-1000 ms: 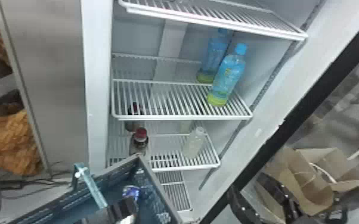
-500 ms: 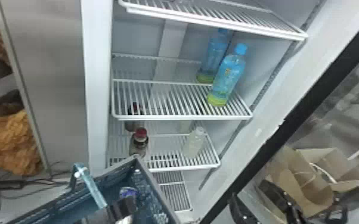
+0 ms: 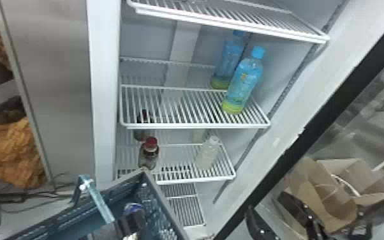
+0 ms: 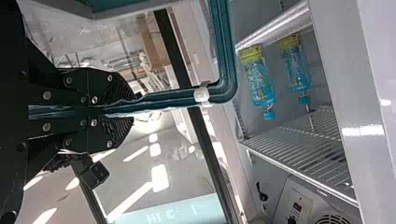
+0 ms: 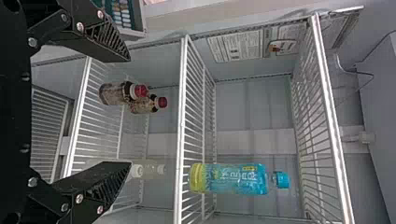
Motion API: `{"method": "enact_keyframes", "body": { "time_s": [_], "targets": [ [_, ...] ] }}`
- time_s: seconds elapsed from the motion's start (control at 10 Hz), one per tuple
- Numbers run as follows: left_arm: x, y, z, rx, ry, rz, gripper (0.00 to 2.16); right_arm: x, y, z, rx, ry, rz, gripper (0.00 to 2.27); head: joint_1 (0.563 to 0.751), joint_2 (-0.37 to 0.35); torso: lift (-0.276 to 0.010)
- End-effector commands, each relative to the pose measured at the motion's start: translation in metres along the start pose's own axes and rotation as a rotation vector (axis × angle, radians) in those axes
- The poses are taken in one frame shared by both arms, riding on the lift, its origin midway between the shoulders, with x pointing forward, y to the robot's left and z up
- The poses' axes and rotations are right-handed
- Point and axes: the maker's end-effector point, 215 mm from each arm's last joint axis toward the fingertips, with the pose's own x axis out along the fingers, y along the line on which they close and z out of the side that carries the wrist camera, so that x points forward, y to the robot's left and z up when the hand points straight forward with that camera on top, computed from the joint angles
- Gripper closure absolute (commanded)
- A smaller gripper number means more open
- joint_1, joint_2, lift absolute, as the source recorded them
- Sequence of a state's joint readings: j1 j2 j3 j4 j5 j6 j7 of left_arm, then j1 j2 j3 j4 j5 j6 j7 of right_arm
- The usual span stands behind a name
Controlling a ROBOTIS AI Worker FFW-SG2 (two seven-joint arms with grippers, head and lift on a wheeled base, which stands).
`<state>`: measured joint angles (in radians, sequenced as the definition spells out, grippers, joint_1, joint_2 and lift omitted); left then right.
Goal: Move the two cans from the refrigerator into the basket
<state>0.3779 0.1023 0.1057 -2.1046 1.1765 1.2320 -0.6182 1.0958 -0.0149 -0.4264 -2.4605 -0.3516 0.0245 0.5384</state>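
- From where I stand, the loading looks nearly finished: a can [image 3: 134, 209], blue and silver at its top end, lies in the basket [image 3: 162, 199]. A paler bit beside it could be the second can; I can't tell.
- On the shelves of the refrigerator [image 3: 105, 95] I see bottles: blue ones [image 3: 245, 81] higher up, a red-capped one [image 3: 148, 156] lower down.
- If both cans are in, the next move should be easing the right arm clear of the shelves with the basket held level. If one is missing, it must be found and fetched first.
- The left hand [image 4: 133, 109] is closed around the basket's handle [image 4: 173, 99], one finger on each side, gripping it firmly by the look of it.
- The right hand [image 5: 130, 112] faces the shelves with its fingers spread wide, holding nothing and, as far as I can judge, touching nothing.
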Motion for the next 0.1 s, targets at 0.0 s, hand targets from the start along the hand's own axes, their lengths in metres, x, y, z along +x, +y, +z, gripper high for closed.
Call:
{"method": "enact_keyframes", "body": {
  "time_s": [0.0],
  "targets": [
    [0.0002,-0.0002,0.0001,0.0,-0.001,-0.001,1.2,0.0007,-0.0005,0.0011,-0.001,-0.003,-0.001,0.27,0.695,-0.35,-0.035]
  ]
}}
